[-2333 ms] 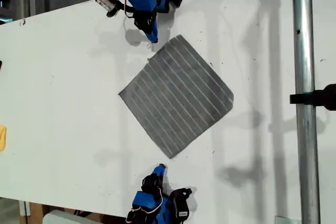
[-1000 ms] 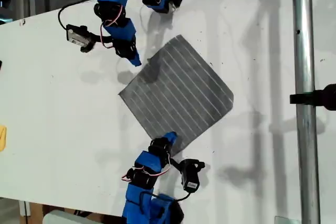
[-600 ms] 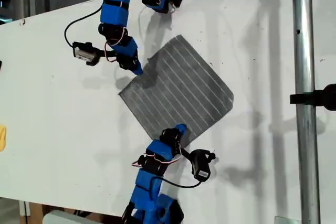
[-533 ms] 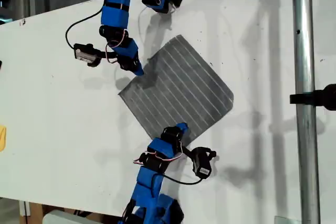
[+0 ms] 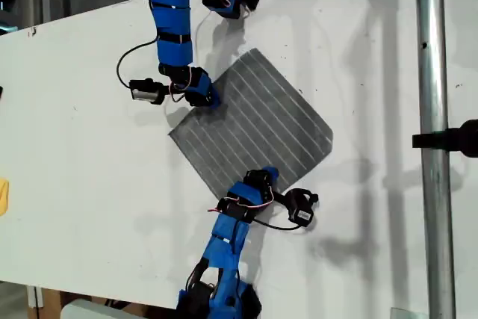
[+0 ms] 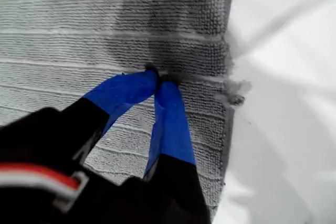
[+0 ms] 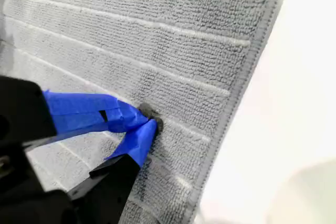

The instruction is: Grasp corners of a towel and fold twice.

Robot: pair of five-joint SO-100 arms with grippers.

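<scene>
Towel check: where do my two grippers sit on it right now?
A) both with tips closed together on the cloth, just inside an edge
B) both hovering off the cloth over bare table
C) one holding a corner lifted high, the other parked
A: in both wrist views the blue tips of my first gripper and my second gripper meet on the towel, a little in from its hem, and the cloth lies flat on the table.

No readable text, label, brand or number — none in any view.
</scene>
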